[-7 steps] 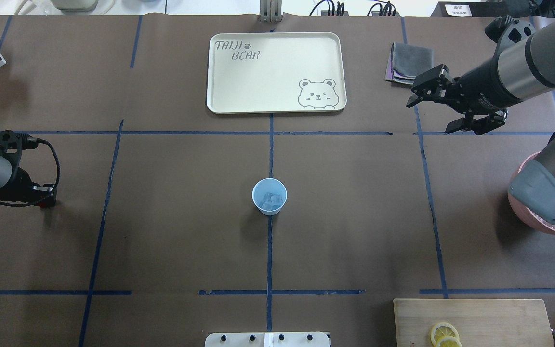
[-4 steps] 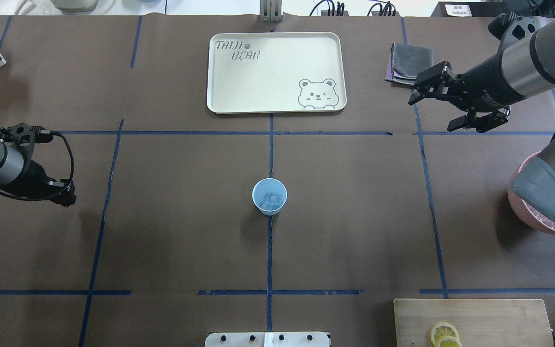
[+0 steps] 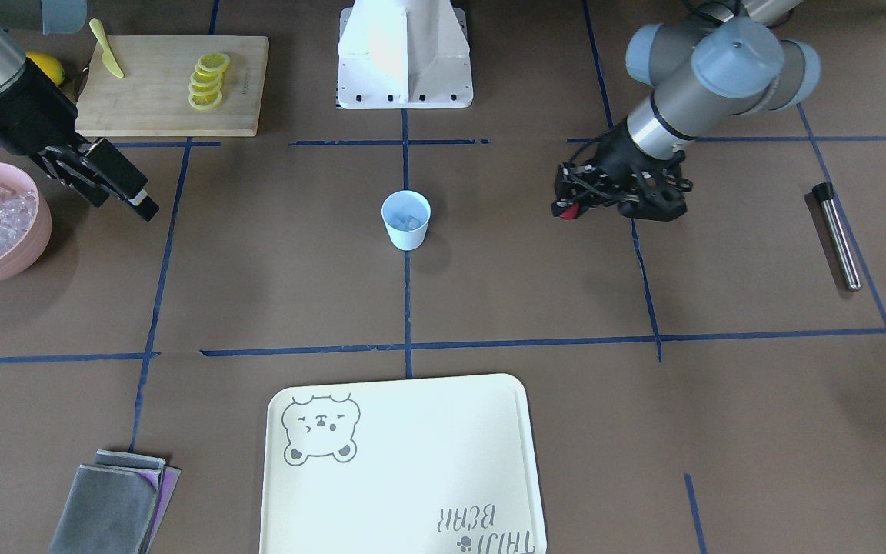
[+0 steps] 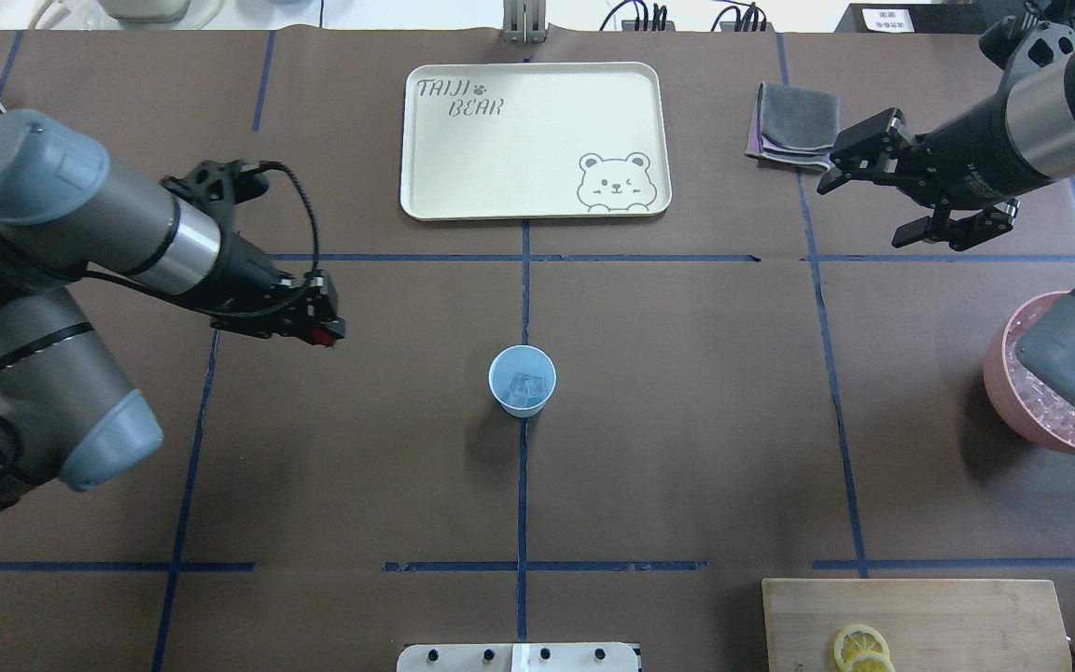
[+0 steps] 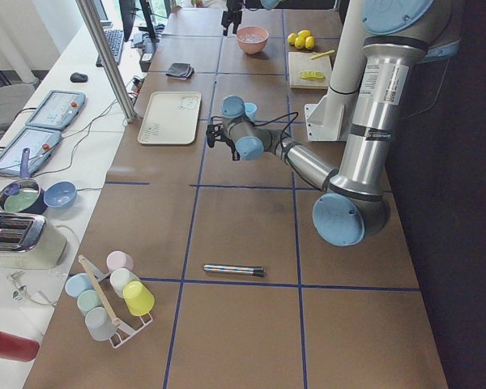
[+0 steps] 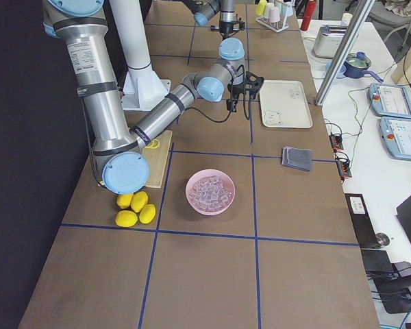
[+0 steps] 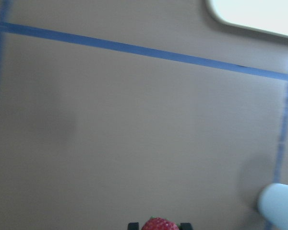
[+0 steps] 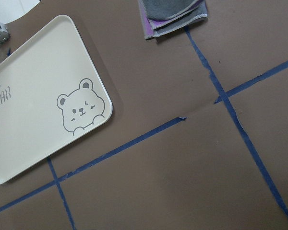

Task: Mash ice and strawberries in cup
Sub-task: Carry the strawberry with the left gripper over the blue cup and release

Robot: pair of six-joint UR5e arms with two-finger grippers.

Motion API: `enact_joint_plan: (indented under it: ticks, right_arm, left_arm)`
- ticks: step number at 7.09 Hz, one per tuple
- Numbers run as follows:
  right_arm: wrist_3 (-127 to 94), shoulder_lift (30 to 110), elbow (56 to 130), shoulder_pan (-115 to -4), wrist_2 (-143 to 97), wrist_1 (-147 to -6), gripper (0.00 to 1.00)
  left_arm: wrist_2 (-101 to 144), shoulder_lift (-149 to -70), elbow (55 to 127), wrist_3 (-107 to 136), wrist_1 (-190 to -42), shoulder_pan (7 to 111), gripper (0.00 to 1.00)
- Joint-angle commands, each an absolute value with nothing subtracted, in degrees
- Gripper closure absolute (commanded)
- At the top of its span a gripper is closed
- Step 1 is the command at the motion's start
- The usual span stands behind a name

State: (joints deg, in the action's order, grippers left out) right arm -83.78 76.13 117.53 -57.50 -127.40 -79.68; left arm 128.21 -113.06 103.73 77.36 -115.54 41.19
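My left fingers are pinched on a strawberry, a small dark-red one that shows between the two tips at the bottom of my left wrist view. They hang over the table between the cup and my left edge, apart from the cup but nearer to it than to the edge. My right fingers are spread wide with nothing between them, over the table toward the far right corner, near a folded grey cloth and not touching it.

The cup stands upright in the middle of the table, on a line of blue tape, and holds a few cubes of ice. More of it lies in a pink bowl at my right edge. A cream tray with a bear drawn on it lies at the middle of the far edge. A wooden board with lemon slices on it sits at my near right corner. A steel rod lies flat by my left edge, well apart from the cup
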Motion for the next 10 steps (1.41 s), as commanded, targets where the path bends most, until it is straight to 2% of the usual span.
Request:
enact_joint_plan:
  ticks: [1, 3, 5, 6, 7, 10]
  right_arm:
    - [-83.14, 76.99, 117.77, -57.83, -128.06, -79.45, 0.00]
    - [-83.14, 77.52, 118.65, -57.83, -128.06, -79.45, 0.00]
    - [-83.14, 77.69, 118.65, -57.75, -128.06, -79.45, 0.00]
    - [-83.14, 77.70, 118.48, -57.74, -128.06, -79.45, 0.00]
    - [-83.06, 77.70, 118.39, -57.74, -128.06, -79.45, 0.00]
    - [-83.14, 77.61, 118.39, -57.66, -128.06, -79.45, 0.00]
  left_arm:
    - [124.66, -122.13, 100.82, 84.54, -115.49, 36.05, 1.00]
    - [113.79, -126.45, 97.57, 85.34, -115.84, 28.78, 1.00]
    - [111.97, -127.00, 97.21, 85.43, -115.93, 27.34, 0.93]
    - [110.32, -127.26, 96.77, 85.43, -117.67, 26.90, 0.85]
    - [110.04, -127.00, 96.77, 85.34, -118.56, 26.98, 0.83]
    - [107.59, -126.91, 95.98, 85.08, -118.83, 27.16, 0.83]
